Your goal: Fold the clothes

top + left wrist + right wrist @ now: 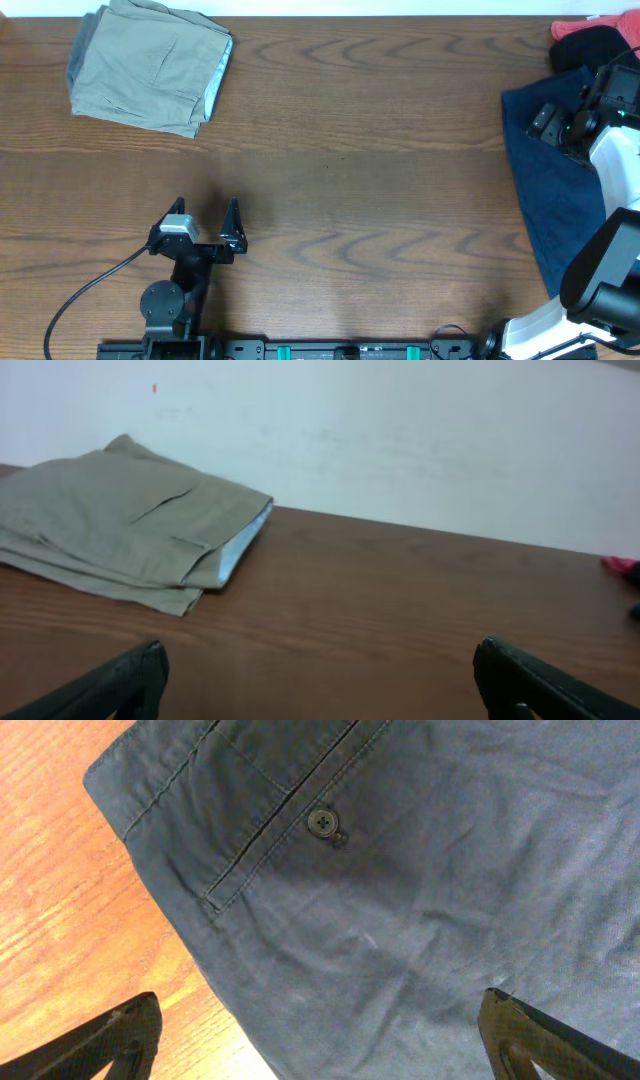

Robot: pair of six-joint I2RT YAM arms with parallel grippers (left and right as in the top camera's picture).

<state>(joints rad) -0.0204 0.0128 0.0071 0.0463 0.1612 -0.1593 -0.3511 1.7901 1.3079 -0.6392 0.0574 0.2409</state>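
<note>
Up at the far left corner of the table (380,150), the khaki shorts (150,70) lie folded into a compact, roughly square stack. A pale bluish-white lining shows along their right edge. The left wrist view shows the same stack (120,530) lying flat on the wood (400,610), with a slit pocket on top and layered edges at the near side.

The left gripper (207,212) is raised near the front edge of the table, well apart from the shorts. Its fingers are spread wide with nothing between them, and in its own camera the gripper (320,675) shows only bare wood in the gap. A black cable (90,290) curves from its wrist toward the front left.

At the right side, a navy garment (555,190) lies spread flat and runs toward the front edge. Beyond it at the far right corner lies a black garment (588,48), with a red one (590,25) just behind it at the table's edge. A sliver of the red (620,565) shows in the left wrist view.

The right gripper (565,125) hangs over the far part of the navy cloth. In its own view the right gripper (320,1030) has its fingers wide apart and grips nothing. Beneath it, the navy fabric (420,900) shows a welt pocket with a dark button (321,821). Bare wood (60,920) lies to the left. The fingertips do not touch the cloth.
</note>
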